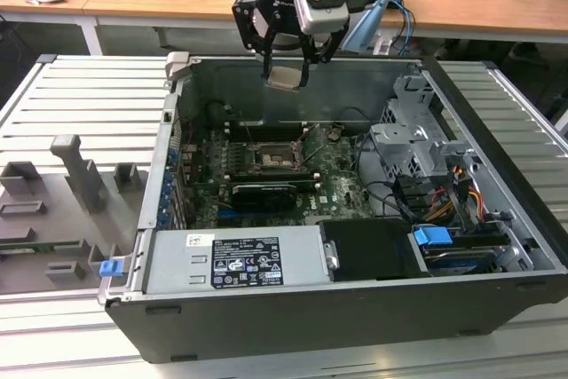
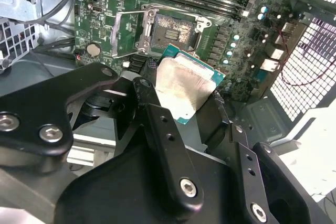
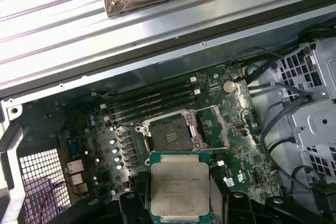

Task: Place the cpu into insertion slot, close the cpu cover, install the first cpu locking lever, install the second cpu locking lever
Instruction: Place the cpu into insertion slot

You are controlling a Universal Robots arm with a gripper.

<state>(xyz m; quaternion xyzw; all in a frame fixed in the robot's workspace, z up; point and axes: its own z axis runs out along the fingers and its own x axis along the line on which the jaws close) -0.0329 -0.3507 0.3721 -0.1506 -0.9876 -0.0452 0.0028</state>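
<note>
My gripper point(image 1: 286, 70) hangs above the open computer case point(image 1: 177, 219), shut on the cpu point(image 1: 286, 78), a flat square chip with a dull silver top. Both wrist views show the cpu point(image 2: 184, 85) point(image 3: 178, 187) pinched between the black fingers point(image 2: 157, 124), well above the board. Below it lies the insertion slot point(image 3: 169, 132) point(image 2: 169, 32) point(image 1: 271, 159), a square black socket on the green board with nothing in it. The cpu cover point(image 3: 215, 124) point(image 2: 125, 32), a thin silver frame, lies swung open beside the slot.
Long black memory slots point(image 3: 152, 100) run beside the socket. A long black card point(image 1: 264, 194) sits in front of it. A grey power supply point(image 1: 235, 259) and a drive cage point(image 1: 417, 144) with cables line the case. Grey fixtures point(image 1: 80, 175) stand on the table at the exterior view's left.
</note>
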